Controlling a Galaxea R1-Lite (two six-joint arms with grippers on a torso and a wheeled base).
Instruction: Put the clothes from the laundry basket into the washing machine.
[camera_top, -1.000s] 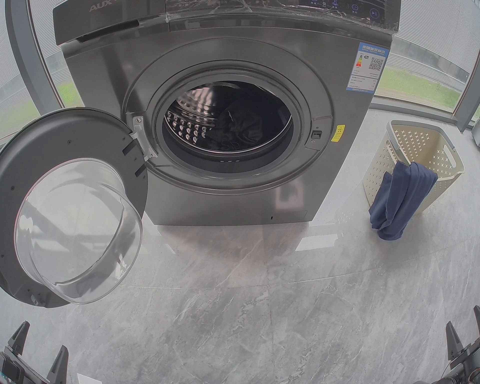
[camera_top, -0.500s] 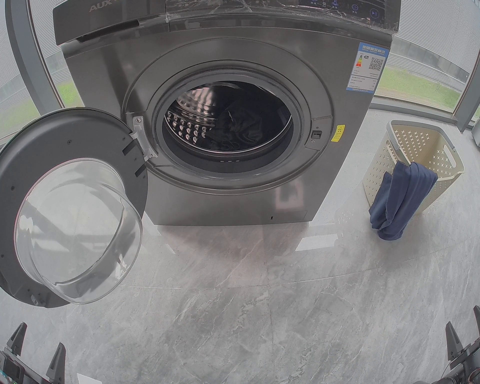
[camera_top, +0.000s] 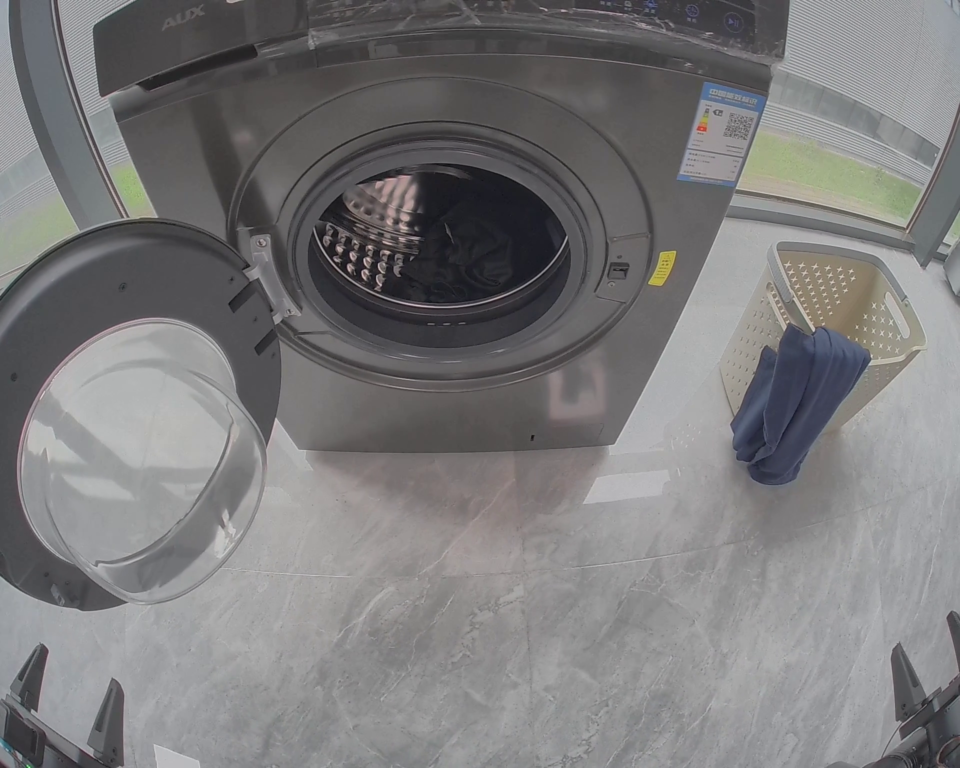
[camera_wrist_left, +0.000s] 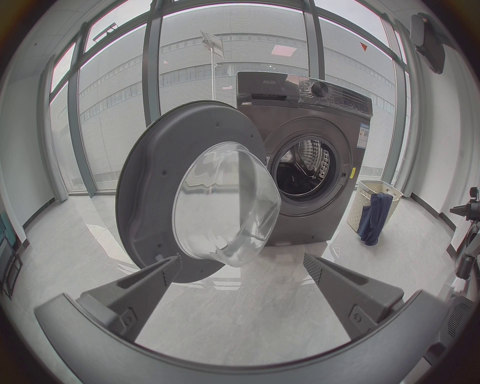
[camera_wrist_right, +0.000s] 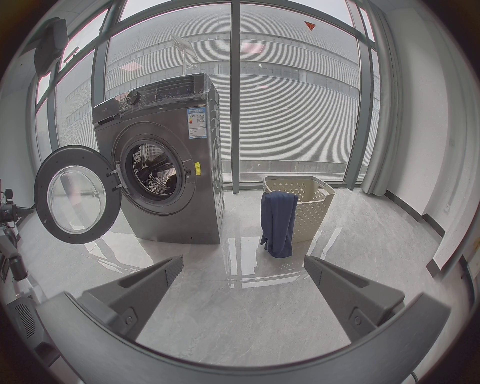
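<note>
Dark garment (camera_top: 470, 255) is seen inside the washing machine (camera_top: 640, 150). Blue garment (camera_top: 800, 400), draped over the laundry basket (camera_top: 905, 320) rim at the near left corner, remains to be loaded. Left gripper (camera_wrist_left: 241, 259) and right gripper (camera_wrist_right: 243, 261) are held apart, empty.

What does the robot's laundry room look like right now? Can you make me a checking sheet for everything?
Surface: shiny grey tiled floor.
Job's things: washing machine with its door swung open; dark clothes in the drum; blue garment draped over the rim of the laundry basket, which stands beside the machine.
Clutter: nothing seen.
Pincers: left pincer and right pincer both open, empty, well short of machine and basket.
Cables: nothing seen.
Surroundings: tall windows, a curtain.
</note>
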